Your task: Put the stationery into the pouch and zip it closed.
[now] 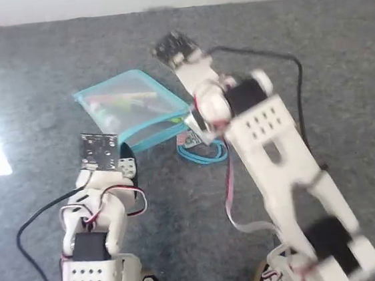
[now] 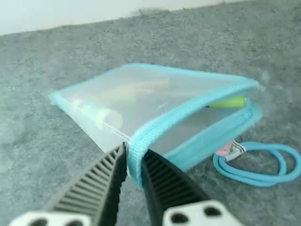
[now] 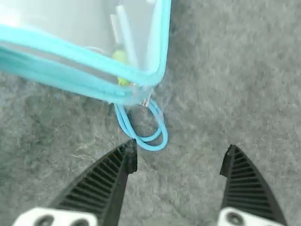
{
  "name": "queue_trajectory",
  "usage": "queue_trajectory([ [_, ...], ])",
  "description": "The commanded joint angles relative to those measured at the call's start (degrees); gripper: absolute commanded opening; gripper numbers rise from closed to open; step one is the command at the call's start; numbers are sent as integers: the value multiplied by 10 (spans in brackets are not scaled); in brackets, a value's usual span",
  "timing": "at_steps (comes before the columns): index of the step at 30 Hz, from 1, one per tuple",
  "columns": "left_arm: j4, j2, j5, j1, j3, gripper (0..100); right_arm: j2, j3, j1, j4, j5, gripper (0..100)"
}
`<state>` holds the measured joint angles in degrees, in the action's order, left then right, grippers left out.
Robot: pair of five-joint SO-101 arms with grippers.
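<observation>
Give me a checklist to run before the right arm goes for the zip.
1. Left gripper clamped on the pouch edge: ok.
2. Stationery inside the pouch: ok, seen through its clear wall.
3. Right gripper open: ok.
4. Cord centred in the right gripper's gap: not ok, it lies off to one side.
5. Zip shut: not ok, it gapes open.

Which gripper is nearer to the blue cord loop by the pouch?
Right. The right gripper hangs open just beside the blue cord loop. The left gripper is clamped on the zipper edge of the pouch, at the end away from the loop.
</observation>
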<state>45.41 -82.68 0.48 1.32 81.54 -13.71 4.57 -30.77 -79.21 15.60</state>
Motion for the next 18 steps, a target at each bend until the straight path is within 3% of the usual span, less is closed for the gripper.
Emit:
queue_trajectory([
  [1,78,2,11,24,-140,10,-200,246,3,152,5,292],
  [4,93,2,11,52,-188,10,-301,392,5,233,11,292],
  [8,68,3,9,82,-167,10,-371,482,-5,285,10,292],
  [12,7,3,8,90,-112,10,-388,521,-46,327,11,292],
  [18,12,2,8,90,-112,10,-371,605,-98,473,6,292],
])
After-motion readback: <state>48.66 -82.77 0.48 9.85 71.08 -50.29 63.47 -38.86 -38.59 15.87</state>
